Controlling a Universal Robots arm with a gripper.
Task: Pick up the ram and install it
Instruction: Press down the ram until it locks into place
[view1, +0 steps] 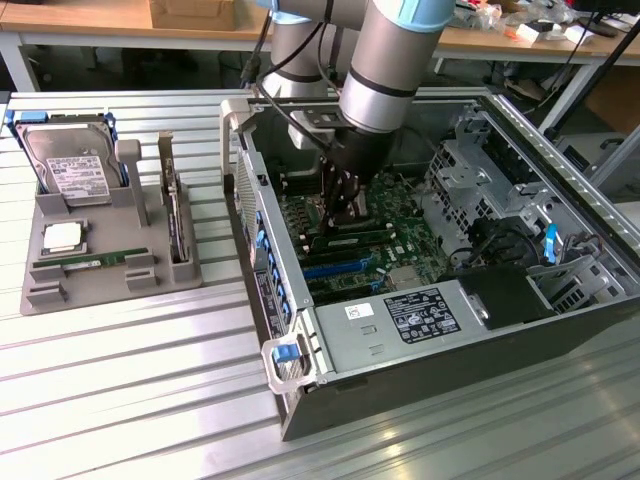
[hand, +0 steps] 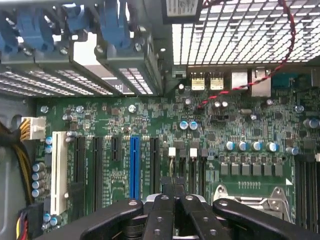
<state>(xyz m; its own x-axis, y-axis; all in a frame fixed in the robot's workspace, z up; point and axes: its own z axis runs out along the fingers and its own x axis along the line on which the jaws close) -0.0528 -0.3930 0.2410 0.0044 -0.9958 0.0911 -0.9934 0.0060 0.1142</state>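
My gripper (view1: 345, 214) is down inside the open computer case (view1: 520, 300), over the green motherboard (view1: 400, 245). Its black fingers (hand: 165, 200) are pressed together with nothing visible between them. A ram (view1: 372, 240), a long green stick, lies along the memory slots right under the fingertips; I cannot tell whether they touch it. In the wrist view the gripper (hand: 174, 189) points at the black memory slots (hand: 194, 167) with white end clips. A second ram (view1: 85, 263) lies flat in the grey holder tray (view1: 60, 290) at the exterior view's left.
The tray also carries a silver hard drive (view1: 68, 165), a square silver processor (view1: 62, 236) and an upright card (view1: 175, 215). Blue expansion slots (view1: 335, 268), drive cages (view1: 470, 170), cables (view1: 495, 240) and the power supply (view1: 400, 325) crowd the case. Ribbed metal table (view1: 130, 400) lies around it.
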